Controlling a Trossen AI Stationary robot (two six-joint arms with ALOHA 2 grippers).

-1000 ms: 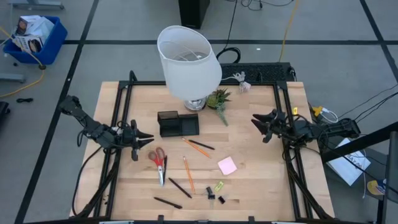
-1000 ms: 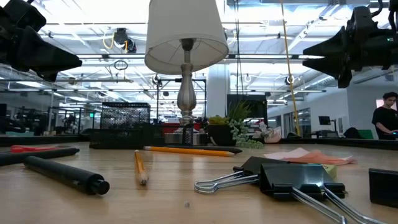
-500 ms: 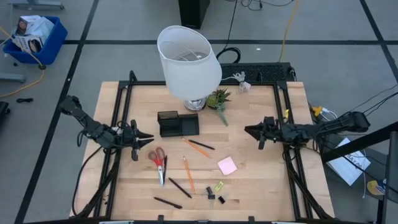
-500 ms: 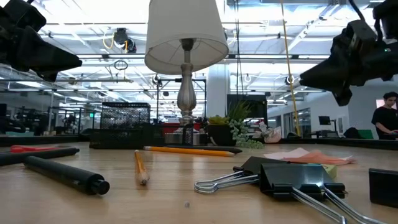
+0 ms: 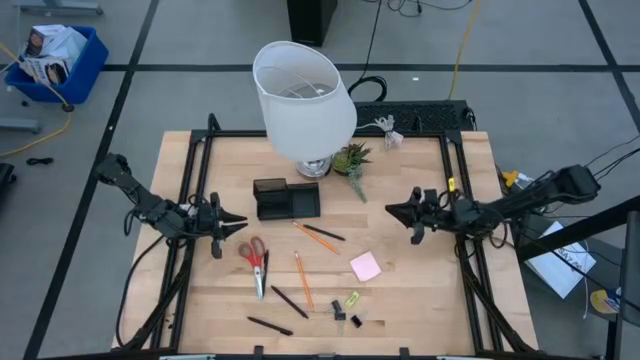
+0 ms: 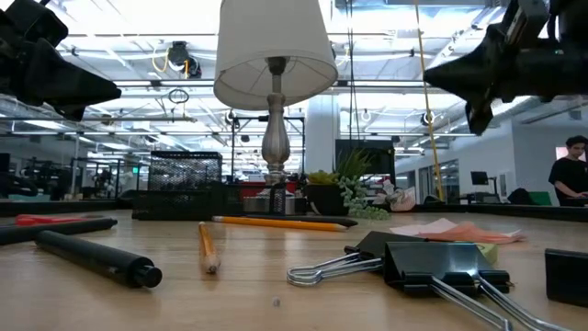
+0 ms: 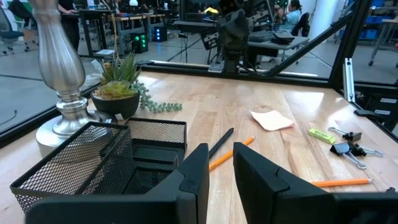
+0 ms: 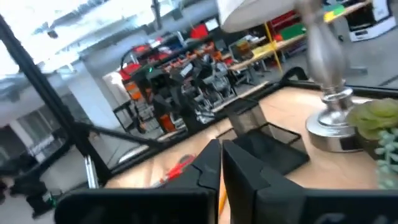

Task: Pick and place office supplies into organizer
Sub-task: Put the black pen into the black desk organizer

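Note:
The black mesh organizer (image 5: 286,199) stands in front of the lamp's base. The supplies lie loose on the table: red-handled scissors (image 5: 254,255), orange pencils (image 5: 301,278), black pens (image 5: 289,301), a pink sticky-note pad (image 5: 365,266), a yellow-green piece (image 5: 351,298) and black clips (image 5: 339,310). My left gripper (image 5: 240,224) hangs over the table's left side, left of the scissors. Its fingers (image 7: 199,168) stand a narrow gap apart with nothing between them. My right gripper (image 5: 390,211) hangs shut and empty over the right half, pointing toward the organizer (image 8: 267,143).
A big white-shaded lamp (image 5: 303,100) stands at the far middle, with a small potted plant (image 5: 352,160) to its right. Black frame rails (image 5: 196,180) run along the table's left, right and far sides. Bare wood lies between the pad and my right gripper.
My right gripper has moved toward the table's left, out over the wood toward the organizer, and its fingers have shut on nothing. The supplies lie where they were.

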